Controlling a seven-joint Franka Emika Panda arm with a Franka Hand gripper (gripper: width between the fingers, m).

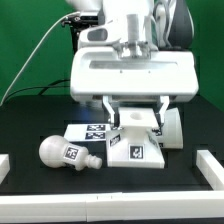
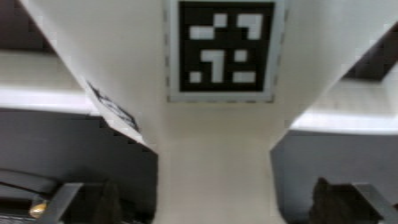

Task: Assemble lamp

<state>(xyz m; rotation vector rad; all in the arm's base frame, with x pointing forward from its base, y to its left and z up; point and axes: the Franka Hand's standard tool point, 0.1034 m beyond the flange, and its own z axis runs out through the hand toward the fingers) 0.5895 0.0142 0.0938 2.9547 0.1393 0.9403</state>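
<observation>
The lamp base [image 1: 136, 146], a low angular white block with square tags, is held up over the black table in the middle of the exterior view. My gripper [image 1: 135, 107] grips it, one finger on each side of its upper part. In the wrist view the base [image 2: 222, 120] fills the middle, its tag facing the camera. Its narrow end runs between my gripper [image 2: 217, 205] fingers. The bulb [image 1: 64, 152] lies on its side at the exterior view's left. The shade [image 1: 173, 128] sits just behind the base at the right.
The marker board [image 1: 84, 130] lies flat behind the bulb, left of the base. Low white rails border the table at the left [image 1: 4, 166], right [image 1: 210, 166] and front [image 1: 110, 211]. The arm's broad white body [image 1: 135, 72] overhangs the work area.
</observation>
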